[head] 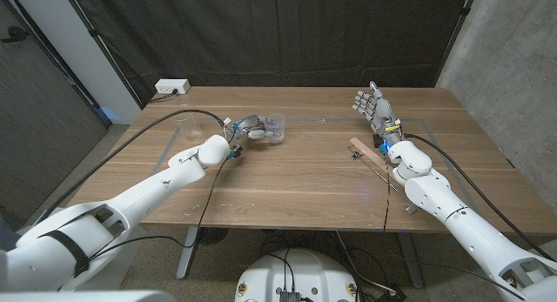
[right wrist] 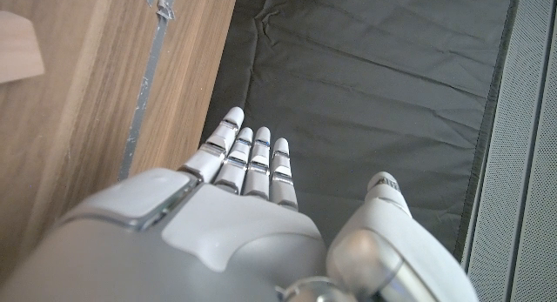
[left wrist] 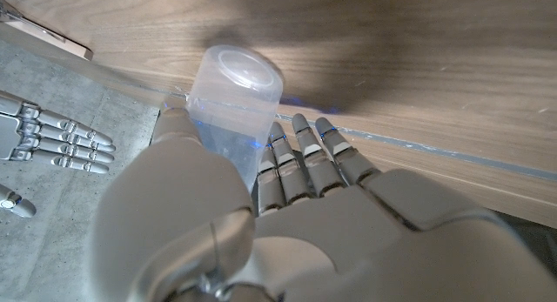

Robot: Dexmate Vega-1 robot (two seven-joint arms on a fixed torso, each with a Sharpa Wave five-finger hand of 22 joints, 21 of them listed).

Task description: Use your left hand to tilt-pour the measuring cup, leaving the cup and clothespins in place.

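**Left hand grasps the measuring cup; right hand waits, fingers spread**

Nearest, both white, smooth-shelled arms reach in over the wooden counter [head: 296,180], whose surface is a warm brown plank grain with thin pale tape lines across it.

The left hand [head: 233,137] is closed round the measuring cup [head: 271,128], a clear, thin-walled plastic cylinder. In the left wrist view the metal-segmented fingers [left wrist: 300,158] wrap one side of the cup [left wrist: 233,106] and the broad thumb presses the other, so the cup sits between them, its round flat base pointing beyond the fingertips. In the head view the cup is roughly upright, just past the fingers and close above the counter; whether it touches the wood cannot be told.

The right hand [head: 372,106] holds nothing: its fingers [right wrist: 248,154] are straight and apart, pointing forward with the palm upright. Just behind its wrist, on the near side, lies a pale wooden block-shaped piece [head: 367,154], long and square-edged, resting on the counter; what it is exactly cannot be made out.

Farthest, beyond both sets of fingertips, a creased black cloth backdrop [head: 287,36] hangs behind the counter, and a white power strip [head: 171,87] sits at its far left corner.
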